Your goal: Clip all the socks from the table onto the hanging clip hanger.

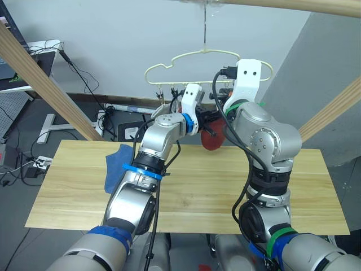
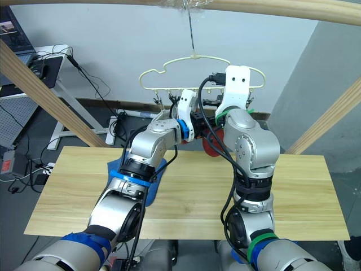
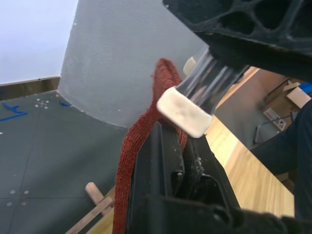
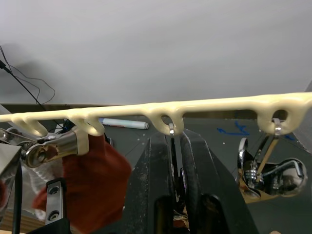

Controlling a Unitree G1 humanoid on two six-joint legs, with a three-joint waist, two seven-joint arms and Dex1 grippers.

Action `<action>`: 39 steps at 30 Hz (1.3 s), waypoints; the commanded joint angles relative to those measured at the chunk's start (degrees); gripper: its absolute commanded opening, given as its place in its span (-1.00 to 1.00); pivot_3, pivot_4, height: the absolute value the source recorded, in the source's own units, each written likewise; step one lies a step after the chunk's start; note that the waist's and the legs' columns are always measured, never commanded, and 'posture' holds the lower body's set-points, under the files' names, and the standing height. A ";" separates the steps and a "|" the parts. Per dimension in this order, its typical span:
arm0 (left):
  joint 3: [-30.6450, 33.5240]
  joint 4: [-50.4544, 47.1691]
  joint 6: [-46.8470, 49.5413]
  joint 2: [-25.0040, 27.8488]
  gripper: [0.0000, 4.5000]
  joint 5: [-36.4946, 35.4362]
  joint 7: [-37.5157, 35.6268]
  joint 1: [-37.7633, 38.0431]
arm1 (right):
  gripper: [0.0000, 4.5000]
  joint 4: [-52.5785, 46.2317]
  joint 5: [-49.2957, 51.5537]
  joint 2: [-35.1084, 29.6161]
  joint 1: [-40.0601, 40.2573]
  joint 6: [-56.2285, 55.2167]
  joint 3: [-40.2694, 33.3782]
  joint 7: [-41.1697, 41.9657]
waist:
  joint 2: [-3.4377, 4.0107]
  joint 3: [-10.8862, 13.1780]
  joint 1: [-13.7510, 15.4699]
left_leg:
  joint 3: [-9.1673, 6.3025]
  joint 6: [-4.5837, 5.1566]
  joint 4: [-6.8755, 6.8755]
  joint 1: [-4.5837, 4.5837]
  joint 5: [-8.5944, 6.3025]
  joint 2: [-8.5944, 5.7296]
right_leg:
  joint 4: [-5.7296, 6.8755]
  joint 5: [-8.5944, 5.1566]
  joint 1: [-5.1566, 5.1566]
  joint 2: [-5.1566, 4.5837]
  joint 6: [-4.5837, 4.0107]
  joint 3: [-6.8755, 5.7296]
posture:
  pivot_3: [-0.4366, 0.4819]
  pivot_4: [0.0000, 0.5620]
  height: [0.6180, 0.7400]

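Both arms raised to the clip hanger (image 1: 206,68), which hangs by its hook above the far edge of the table (image 1: 197,192). The left gripper (image 3: 168,146) is closed on a rust-red sock (image 3: 141,141), held up just below the hanger's row of clips. The right gripper (image 4: 174,161) has its fingers pressed narrowly around one metal clip (image 4: 171,146) under the hanger bar. A blue sock (image 1: 118,164) lies on the table's left side.

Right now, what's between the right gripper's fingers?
In the right wrist view, the right gripper has a metal clip of the clip hanger between its fingers. The rust-red sock hangs beside it.
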 commanded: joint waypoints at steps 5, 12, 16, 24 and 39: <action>0.25 -3.12 0.32 -0.30 -1.00 -1.46 -0.90 -1.95 | -0.59 -1.88 1.41 2.15 -1.17 -0.66 -0.64 0.11 | 0.00 0.00 0.01 | 0.00 0.00 0.00 0.00 0.00 0.00 | 0.00 0.00 0.00 0.00 0.00 0.00 | -0.20 0.05 1.00; 0.02 -4.67 2.88 0.38 -1.00 -2.37 -2.12 -1.24 | 0.07 -2.36 1.26 1.88 -0.83 0.21 -0.38 0.05 | 0.00 0.00 0.00 | 0.00 0.00 0.00 0.00 0.00 0.00 | 0.00 0.00 0.00 0.00 0.00 0.00 | -0.21 0.05 1.00; -0.18 -6.11 5.39 1.18 -0.76 -2.64 -2.37 -0.52 | 0.09 -3.11 1.39 1.40 -0.39 1.11 -0.35 0.47 | 0.01 0.00 -0.02 | 0.00 0.00 0.00 0.00 0.00 0.00 | 0.00 0.00 0.00 0.00 0.00 0.00 | -0.21 0.05 1.00; -1.77 -12.11 9.52 4.17 0.33 -3.02 -3.47 3.35 | 0.09 -6.62 2.45 -1.48 1.59 5.85 0.40 4.21 | 0.02 0.01 -0.02 | -0.01 0.00 -0.01 0.00 0.00 0.01 | 0.00 0.00 0.00 0.00 0.01 0.00 | -0.20 0.05 1.00; -2.27 -21.18 14.30 6.92 0.88 -5.37 -4.02 7.81 | 0.09 -11.71 2.68 -5.84 5.38 10.80 2.50 8.40 | 0.03 0.01 -0.02 | -0.01 -0.01 0.03 0.00 0.00 0.00 | 0.03 -0.01 0.00 0.00 0.01 0.01 | -0.21 0.04 1.00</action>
